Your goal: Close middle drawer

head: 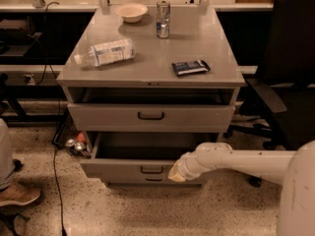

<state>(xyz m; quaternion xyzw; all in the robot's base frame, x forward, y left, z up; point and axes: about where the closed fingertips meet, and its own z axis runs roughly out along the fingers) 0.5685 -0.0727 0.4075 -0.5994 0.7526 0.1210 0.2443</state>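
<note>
The middle drawer (115, 169) stands pulled out, its front running 9 to 3 o'clock. Our gripper (176, 174) seems to touch its right part, cabinet (147, 53) at 12. Whether it is open, we cannot tell.

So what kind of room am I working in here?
Probably an office or lab workspace: a grey metal drawer cabinet, a black office chair beside it, a cable trailing over speckled floor. The gripper sits at the front of the open middle drawer.

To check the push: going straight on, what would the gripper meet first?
Probably the front panel of the middle drawer, right of its handle; the gripper looks almost against it, depth unclear.
</note>
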